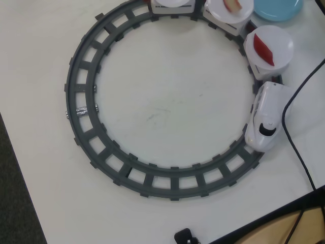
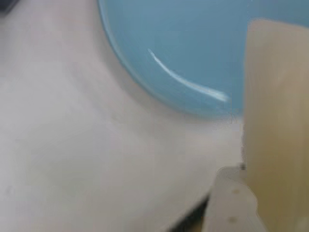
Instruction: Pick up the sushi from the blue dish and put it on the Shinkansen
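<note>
While wrist view stays blurred, we cannot tell gripper state; cream gripper finger (image 2: 277, 121) fills right edge, overlapping dish (image 2: 193, 53) rim. We judge sushi light, stiff, likely slick: pinch long sides mid-length. Shinkansen (image 1: 266, 117) waits on track (image 1: 81, 132)

Absent from the overhead view. In the wrist view, only a blurred pale cream slab along the right edge, probably one gripper finger (image 2: 277, 125), with a whitish part below it; opposing finger unseen, so jaw spacing unreadable.
</note>
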Available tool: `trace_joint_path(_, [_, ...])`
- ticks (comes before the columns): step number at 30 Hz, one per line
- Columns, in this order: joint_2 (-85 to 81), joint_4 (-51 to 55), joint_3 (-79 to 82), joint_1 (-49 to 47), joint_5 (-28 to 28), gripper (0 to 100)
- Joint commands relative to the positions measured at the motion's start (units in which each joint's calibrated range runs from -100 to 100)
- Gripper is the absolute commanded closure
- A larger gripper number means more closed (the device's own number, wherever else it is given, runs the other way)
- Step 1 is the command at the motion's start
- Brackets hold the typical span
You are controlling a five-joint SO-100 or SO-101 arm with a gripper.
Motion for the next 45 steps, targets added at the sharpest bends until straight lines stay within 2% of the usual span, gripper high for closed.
trace_joint_path(1, [-17.0, 2.8, 4.1, 3.3, 0.3, 98])
trace_joint_path(6, [-34.7, 3.4, 18.4, 4.5, 0.8, 98])
trace_joint_path(11, [-51.6, 0.1, 38.8, 1.1, 9.7, 98])
trace_joint_path(17, [-71.7, -10.3, 59.5, 1.0, 19.0, 98])
trace_joint_path(26, [-96.5, -12.5, 83.9, -9.6, 22.5, 98])
trace_joint_path(29, [-100.6, -12.2, 87.7, -12.3, 24.8, 98])
trace_joint_path(37, [-99.4, -12.5, 87.9, -19.1, 25.0, 98])
trace_joint_path(45, [-94.0, -11.7, 76.3, -21.8, 25.0, 98])
